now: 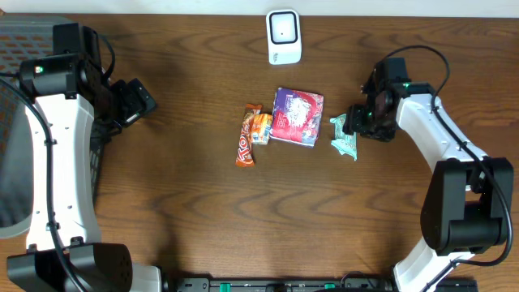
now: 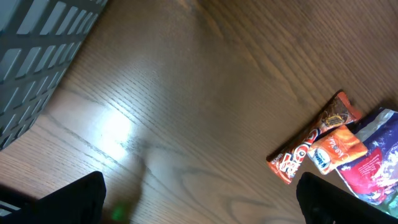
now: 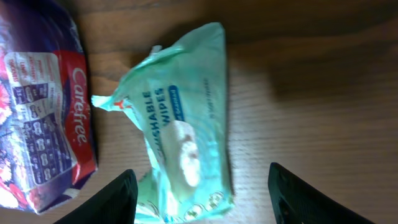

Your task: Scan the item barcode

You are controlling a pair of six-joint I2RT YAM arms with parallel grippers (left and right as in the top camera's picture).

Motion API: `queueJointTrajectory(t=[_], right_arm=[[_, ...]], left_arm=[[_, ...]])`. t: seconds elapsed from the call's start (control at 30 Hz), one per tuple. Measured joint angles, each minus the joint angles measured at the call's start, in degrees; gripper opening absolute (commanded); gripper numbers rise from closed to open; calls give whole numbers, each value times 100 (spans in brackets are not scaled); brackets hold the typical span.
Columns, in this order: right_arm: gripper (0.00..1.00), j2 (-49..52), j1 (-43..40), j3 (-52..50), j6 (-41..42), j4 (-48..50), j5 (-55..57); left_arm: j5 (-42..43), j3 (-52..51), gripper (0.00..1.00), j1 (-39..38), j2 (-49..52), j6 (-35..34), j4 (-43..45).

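Note:
A mint-green pack of flushable wipes (image 3: 180, 130) lies flat on the wood table, and in the overhead view the wipes pack (image 1: 345, 136) is right of centre. My right gripper (image 3: 202, 205) hangs over its near end, open, with one dark finger on each side; the left finger (image 3: 112, 199) is close to the pack's edge and the right one stands apart. In the overhead view the right gripper (image 1: 352, 128) sits just above the pack. A white scanner (image 1: 284, 36) stands at the far middle. My left gripper (image 2: 199, 208) is open over bare wood, far left (image 1: 136, 99). No barcode shows.
A purple Carefree pack (image 3: 43, 118) lies just left of the wipes, also mid-table (image 1: 297, 117). An orange chocolate bar (image 1: 245, 144) and a small orange packet (image 1: 261, 128) lie left of it. A grey basket (image 1: 20, 49) stands at the left edge.

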Motion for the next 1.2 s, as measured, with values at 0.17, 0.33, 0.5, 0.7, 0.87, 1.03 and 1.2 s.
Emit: queueJointTrajectory(t=[0.17,0.33,0.5,0.7,0.87,1.03,1.2], right_arm=[[49,2,142,-511,52,649,-168],[14,2,197,-857,164,981,-240],[1,-4,192,-844,162,1008,-269],[1,2,201,-367,146,328,-133],[1,2,350,678,140,-162,420],[1,2,721,1349,138,769,868],[1,2,1187,1532,199,2203,1016]], left_arm=[[0,0,98,0,0,0,0],[0,0,98,0,0,0,0],[0,0,98,0,0,0,0],[0,0,98,0,0,0,0],[0,0,98,0,0,0,0],[0,0,98,0,0,0,-2],[0,0,98,0,0,0,0]])
